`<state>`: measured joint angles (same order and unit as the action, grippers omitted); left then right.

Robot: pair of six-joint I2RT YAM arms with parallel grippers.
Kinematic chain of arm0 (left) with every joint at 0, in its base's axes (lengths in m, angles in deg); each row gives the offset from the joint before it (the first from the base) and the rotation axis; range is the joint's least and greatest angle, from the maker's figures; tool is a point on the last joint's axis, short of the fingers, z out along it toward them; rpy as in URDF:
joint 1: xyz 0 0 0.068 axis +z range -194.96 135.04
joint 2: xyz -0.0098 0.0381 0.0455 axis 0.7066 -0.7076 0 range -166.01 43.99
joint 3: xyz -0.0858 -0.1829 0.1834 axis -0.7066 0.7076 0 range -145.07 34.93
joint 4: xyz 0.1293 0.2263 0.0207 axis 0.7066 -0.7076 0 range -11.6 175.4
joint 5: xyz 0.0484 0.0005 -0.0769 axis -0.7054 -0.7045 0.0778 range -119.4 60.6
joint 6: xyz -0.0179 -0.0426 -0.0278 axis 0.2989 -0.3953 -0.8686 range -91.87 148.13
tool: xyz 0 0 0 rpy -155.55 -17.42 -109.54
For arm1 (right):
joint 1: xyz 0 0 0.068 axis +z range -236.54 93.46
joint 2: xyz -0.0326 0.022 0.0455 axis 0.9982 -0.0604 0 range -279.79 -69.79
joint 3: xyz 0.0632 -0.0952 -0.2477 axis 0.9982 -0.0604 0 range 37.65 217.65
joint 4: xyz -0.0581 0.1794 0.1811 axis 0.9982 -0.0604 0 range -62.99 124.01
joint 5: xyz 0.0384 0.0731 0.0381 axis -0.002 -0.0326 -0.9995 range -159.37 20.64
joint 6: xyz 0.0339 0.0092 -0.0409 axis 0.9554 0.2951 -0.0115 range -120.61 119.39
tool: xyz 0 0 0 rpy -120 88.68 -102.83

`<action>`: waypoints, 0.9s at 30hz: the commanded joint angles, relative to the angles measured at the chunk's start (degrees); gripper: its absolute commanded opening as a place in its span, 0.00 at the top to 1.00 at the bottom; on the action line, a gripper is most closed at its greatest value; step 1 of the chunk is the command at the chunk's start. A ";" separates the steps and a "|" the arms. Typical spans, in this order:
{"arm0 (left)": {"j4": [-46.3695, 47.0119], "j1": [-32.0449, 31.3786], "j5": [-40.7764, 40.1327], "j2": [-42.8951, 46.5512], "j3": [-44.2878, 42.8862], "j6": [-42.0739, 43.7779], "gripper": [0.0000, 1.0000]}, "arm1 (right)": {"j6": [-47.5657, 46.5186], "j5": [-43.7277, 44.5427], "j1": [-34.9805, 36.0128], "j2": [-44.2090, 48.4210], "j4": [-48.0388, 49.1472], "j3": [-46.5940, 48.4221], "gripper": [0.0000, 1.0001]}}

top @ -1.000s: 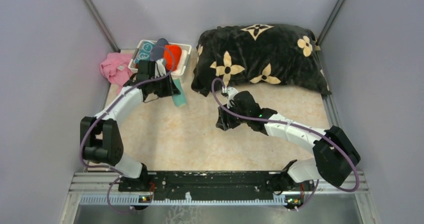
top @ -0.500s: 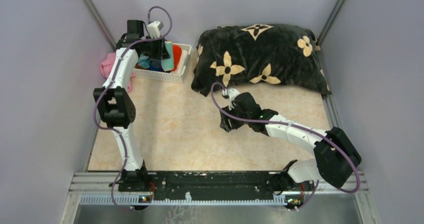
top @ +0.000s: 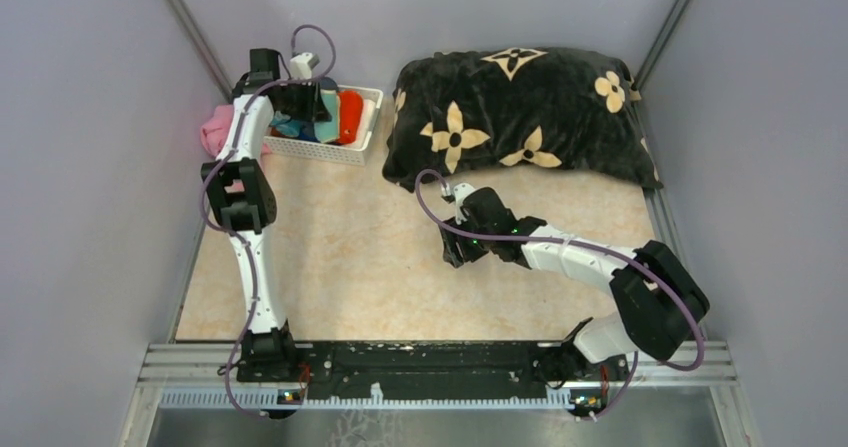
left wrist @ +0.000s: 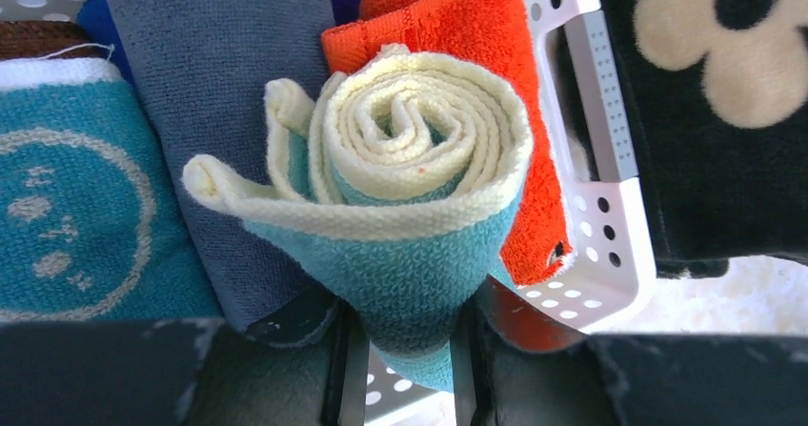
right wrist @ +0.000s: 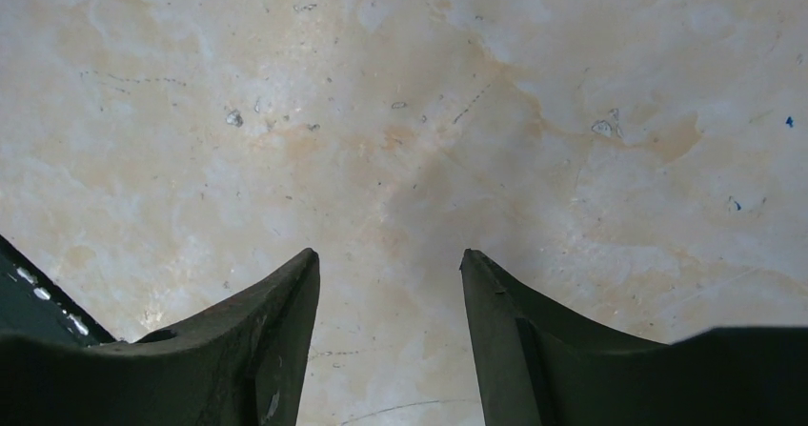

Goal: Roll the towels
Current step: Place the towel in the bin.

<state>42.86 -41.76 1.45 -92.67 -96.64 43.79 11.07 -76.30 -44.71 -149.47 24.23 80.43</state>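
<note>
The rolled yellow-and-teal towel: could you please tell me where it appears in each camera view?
Top external: the rolled towel is upper left, above the white basket.
Left wrist: centre of the picture, its spiral end facing the camera.
Right wrist: not in it.
Shared landmark: the orange-red towel, beside the roll.

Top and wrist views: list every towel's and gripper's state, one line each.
yellow-teal towel: rolled, held over the basket.
left gripper: shut on the yellow-teal towel.
orange-red towel: in the basket.
teal circle-print towel: in the basket.
pink cloth: crumpled beside the basket.
right gripper: open, empty.
</note>
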 commanded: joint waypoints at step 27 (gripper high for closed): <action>19.64 -2.04 -15.23 7.77 11.21 -9.54 0.19 | 0.36 -1.02 -0.34 0.84 0.16 1.90 0.46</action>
<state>60.21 -44.14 -10.74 -88.78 -86.45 35.71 11.16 -76.98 -44.71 -151.22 23.60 80.46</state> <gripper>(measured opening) 0.804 0.544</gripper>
